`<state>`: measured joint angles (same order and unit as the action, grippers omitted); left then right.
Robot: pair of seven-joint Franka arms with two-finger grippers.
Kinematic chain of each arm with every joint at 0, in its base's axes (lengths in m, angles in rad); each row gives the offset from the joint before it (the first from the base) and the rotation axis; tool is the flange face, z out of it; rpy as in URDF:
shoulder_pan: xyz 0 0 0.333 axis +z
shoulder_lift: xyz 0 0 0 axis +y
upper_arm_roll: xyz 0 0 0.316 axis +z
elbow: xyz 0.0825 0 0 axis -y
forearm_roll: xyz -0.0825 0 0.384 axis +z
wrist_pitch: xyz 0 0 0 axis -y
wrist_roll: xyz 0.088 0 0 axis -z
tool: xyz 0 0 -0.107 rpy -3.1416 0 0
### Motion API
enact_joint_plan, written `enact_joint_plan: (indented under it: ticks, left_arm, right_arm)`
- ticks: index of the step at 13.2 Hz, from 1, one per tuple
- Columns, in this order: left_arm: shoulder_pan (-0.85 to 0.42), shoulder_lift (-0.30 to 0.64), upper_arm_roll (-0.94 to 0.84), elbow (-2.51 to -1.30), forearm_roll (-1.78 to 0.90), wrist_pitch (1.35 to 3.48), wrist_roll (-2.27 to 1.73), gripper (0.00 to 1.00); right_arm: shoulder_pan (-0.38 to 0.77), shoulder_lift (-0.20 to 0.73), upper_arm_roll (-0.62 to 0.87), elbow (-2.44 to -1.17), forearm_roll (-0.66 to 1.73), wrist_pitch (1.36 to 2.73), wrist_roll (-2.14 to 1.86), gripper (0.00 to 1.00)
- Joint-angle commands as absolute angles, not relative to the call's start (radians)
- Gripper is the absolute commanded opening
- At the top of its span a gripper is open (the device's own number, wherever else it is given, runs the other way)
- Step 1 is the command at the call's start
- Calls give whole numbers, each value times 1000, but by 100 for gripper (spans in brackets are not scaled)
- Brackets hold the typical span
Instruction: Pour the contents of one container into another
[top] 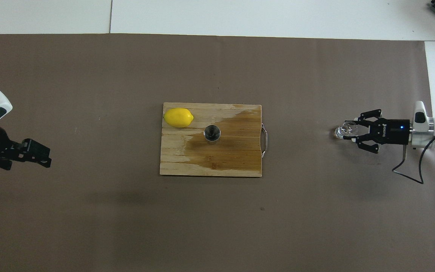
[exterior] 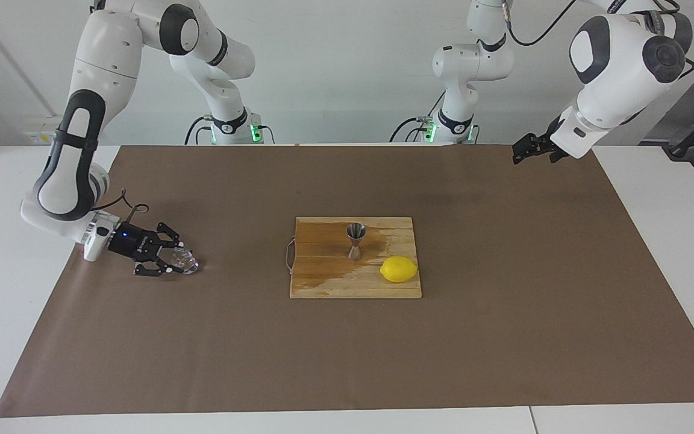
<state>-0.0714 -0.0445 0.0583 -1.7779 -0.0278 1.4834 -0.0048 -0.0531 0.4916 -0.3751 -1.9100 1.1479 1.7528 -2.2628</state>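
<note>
Glass cup (exterior: 185, 260) in right gripper (exterior: 173, 261)

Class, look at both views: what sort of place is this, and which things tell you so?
Probably a robotics lab staged as a kitchen: two white arms bolted at a table covered with brown paper, and a cutting board bearing a jigger and a lemon.

The right gripper (exterior: 173, 261) lies low and level, fingers closed on the cup (exterior: 185, 260). The left gripper (exterior: 523, 152) hangs raised, fingers apart.
</note>
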Motion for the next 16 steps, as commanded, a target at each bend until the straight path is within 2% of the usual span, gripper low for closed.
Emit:
enact_joint_plan:
  ticks: [1,5,7,13,16]
  left_arm:
    - [-66,-78,67,-1781,-2,1571,2,100]
    - [-80,-83,55,-1738,-2,1603,-3,100]
    - [-78,-83,55,-1744,-5,1632,-3,100]
    - [-66,-86,60,-1746,-5,1600,-3,100]
    - [-66,-86,60,-1746,-5,1600,-3,100]
  right_arm:
    - [-48,462,-370,-1914,1161,1778,-2203,42]
    - [-29,414,-358,-1911,1157,1804,-2192,41]
    - [-23,356,-325,-1908,1105,1848,-2177,41]
    - [-23,215,-189,-1862,892,1937,-1938,24]
    - [-21,167,-94,-1855,839,1956,-1787,24]
